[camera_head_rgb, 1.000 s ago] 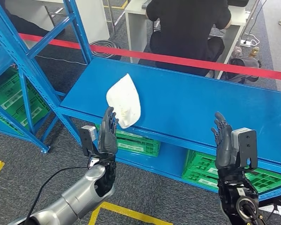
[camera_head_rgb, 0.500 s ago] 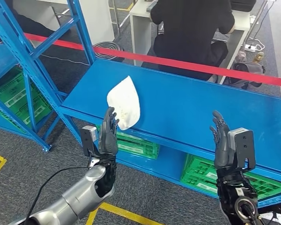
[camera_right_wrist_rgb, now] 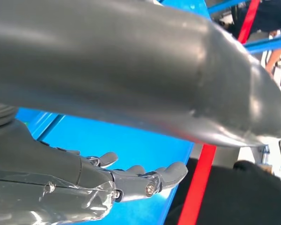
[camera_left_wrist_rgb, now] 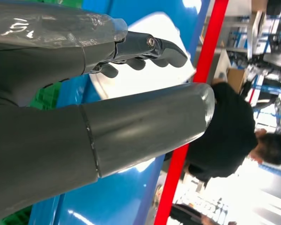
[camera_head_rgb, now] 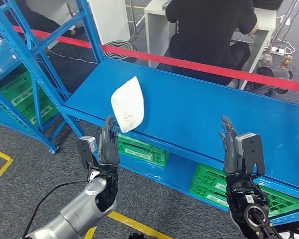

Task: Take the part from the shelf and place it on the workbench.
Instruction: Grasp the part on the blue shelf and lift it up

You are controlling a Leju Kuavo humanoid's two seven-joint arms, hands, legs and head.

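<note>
- You are looking down from the robot's head at a long blue shelf [camera_head_rgb: 201, 109], with the white part [camera_head_rgb: 127, 104] lying near its front edge, toward the left end.
- Your left robot hand [camera_head_rgb: 108, 144] is raised just below and in front of the part, fingers straight and spread, holding nothing; no contact with the part is visible.
- In the left wrist view, the part [camera_left_wrist_rgb: 157, 61] shows beyond the dark fingers [camera_left_wrist_rgb: 153, 47].
- Your right robot hand [camera_head_rgb: 230, 149] is raised well to the right, over the shelf's front edge, fingers apart and empty.
- Green crates [camera_head_rgb: 142, 149] sit under the shelf.
- A red tape [camera_head_rgb: 216, 67] runs behind it, and a person in black [camera_head_rgb: 212, 30] sits at a white desk [camera_head_rgb: 155, 20] beyond.
</note>
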